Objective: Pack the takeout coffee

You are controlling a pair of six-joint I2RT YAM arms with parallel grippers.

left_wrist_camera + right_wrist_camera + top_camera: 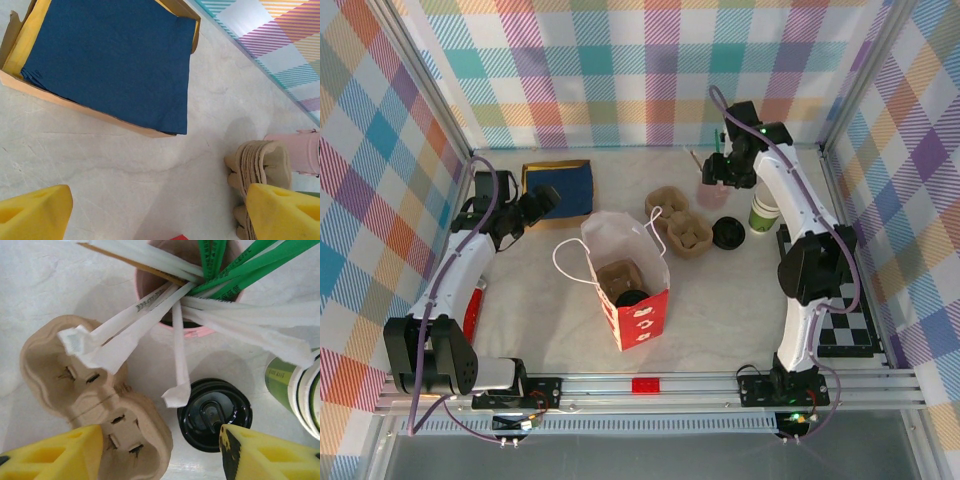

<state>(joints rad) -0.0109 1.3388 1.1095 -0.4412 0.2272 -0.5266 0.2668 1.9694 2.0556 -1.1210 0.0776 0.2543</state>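
Plaid walls close in a pale table (740, 300) with a red bag (640, 320) at its middle. The coffee cup (632, 297) appears to sit inside the bag, black lid up. Beyond the bag to the right, the right claw (160, 455) hangs partly spread and empty over a pink cup of straws (205, 331). Closing there could pinch several straws or tip the cup. Left of the bag, the left claw (160, 210) gapes wide above blue napkins (110, 60), holding nothing.

Lab test booth, plaid walls (620, 70), aluminium frame (590, 392), checkerboard (855, 325)
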